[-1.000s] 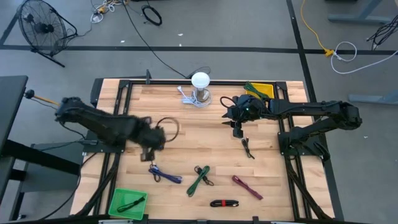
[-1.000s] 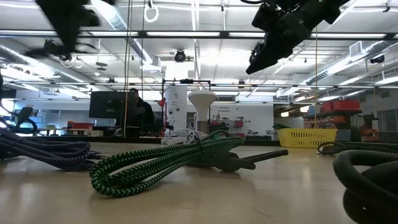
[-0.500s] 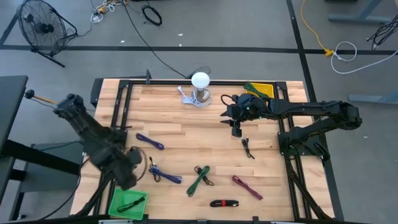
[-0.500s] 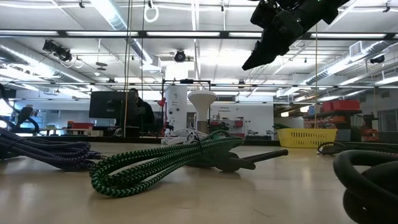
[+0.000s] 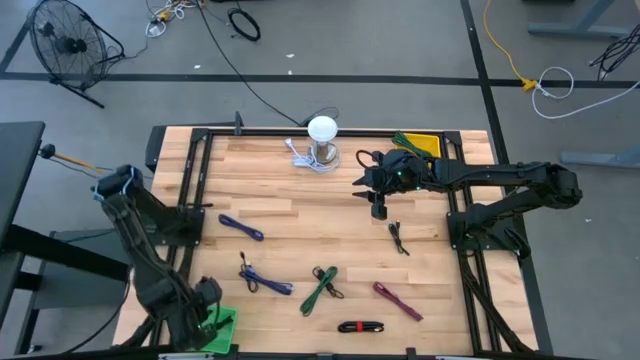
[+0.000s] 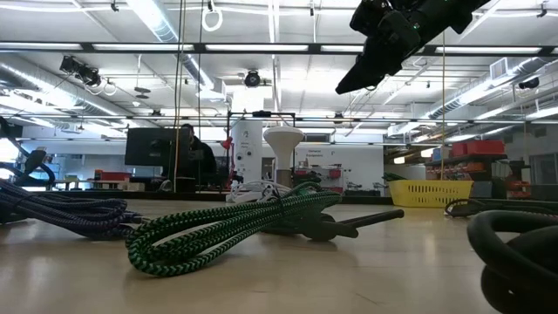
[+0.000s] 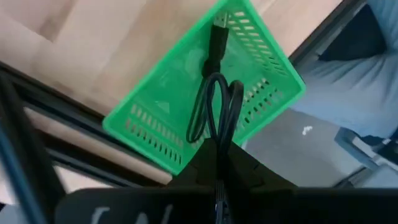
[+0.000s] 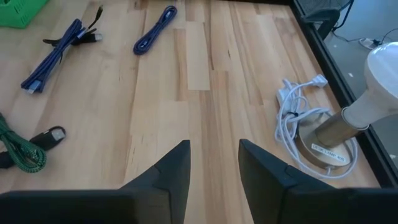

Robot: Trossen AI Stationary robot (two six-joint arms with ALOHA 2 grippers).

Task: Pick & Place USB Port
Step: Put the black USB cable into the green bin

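Observation:
My left gripper point(image 5: 203, 300) is at the table's near left corner, above the green basket point(image 5: 224, 322), and is shut on a black USB cable point(image 7: 214, 106). The left wrist view shows the cable's loops over the green basket point(image 7: 155, 99). My right gripper point(image 5: 380, 207) hangs open above the far right part of the table, and its two fingers frame bare wood in the right wrist view point(image 8: 214, 165). It shows high up in the low view point(image 6: 362, 77). Another small black cable point(image 5: 398, 238) lies on the table just nearer than it. My left gripper pinches the black cable between its two shut fingers, at a point point(image 7: 218, 155) beside the loops. The fingers come from above, pointing steeply down. The cable hangs below them in slack loops over the basket; whether its plug end point(image 7: 218, 28) touches the basket floor, I cannot tell.
Loose cables lie on the wood: purple point(image 5: 242, 228), blue point(image 5: 262, 282), green point(image 5: 322, 288), maroon point(image 5: 397, 298) and black-red point(image 5: 360, 326). A white lamp point(image 5: 322, 132) with a white cord point(image 8: 292, 118) stands at the far edge. A yellow basket point(image 5: 422, 145) sits at the far right.
My left gripper has swung from the middle left of the table toward the near left corner and a little down, rolling its wrist, with the black cable hanging from it. It now stands over the green basket. The purple cable it covered shows again.

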